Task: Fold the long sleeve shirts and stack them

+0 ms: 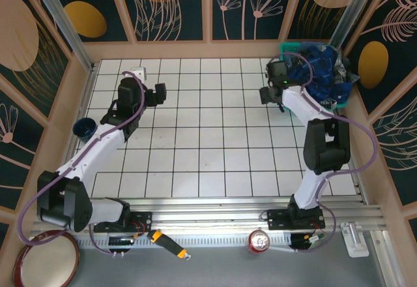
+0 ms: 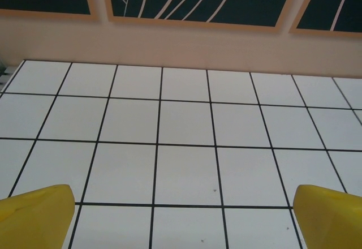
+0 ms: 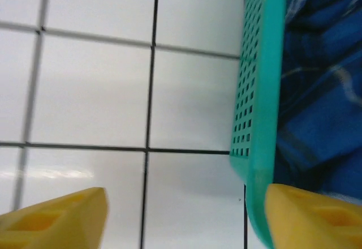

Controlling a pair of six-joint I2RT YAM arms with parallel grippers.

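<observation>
The long sleeve shirts (image 1: 320, 72) lie as a crumpled navy-blue plaid heap in the teal mesh basket (image 1: 287, 47) at the back right corner. In the right wrist view the blue cloth (image 3: 325, 90) sits behind the basket's perforated wall (image 3: 257, 90). My right gripper (image 1: 271, 83) (image 3: 186, 215) hangs open just left of the basket. Its right fingertip (image 3: 311, 218) overlaps the basket's rim and its left fingertip is over bare tile, with nothing gripped. My left gripper (image 1: 148, 83) (image 2: 184, 215) is open wide over the back left tiles, facing the rear wall, far from the shirts.
The white gridded table (image 1: 208, 130) is boxed in by wooden walls. A dark blue cup (image 1: 85, 128) stands at the left edge. In front of the arm bases lie a red can (image 1: 259, 240), an orange-handled tool (image 1: 166, 242) and a red-rimmed disc (image 1: 45, 261).
</observation>
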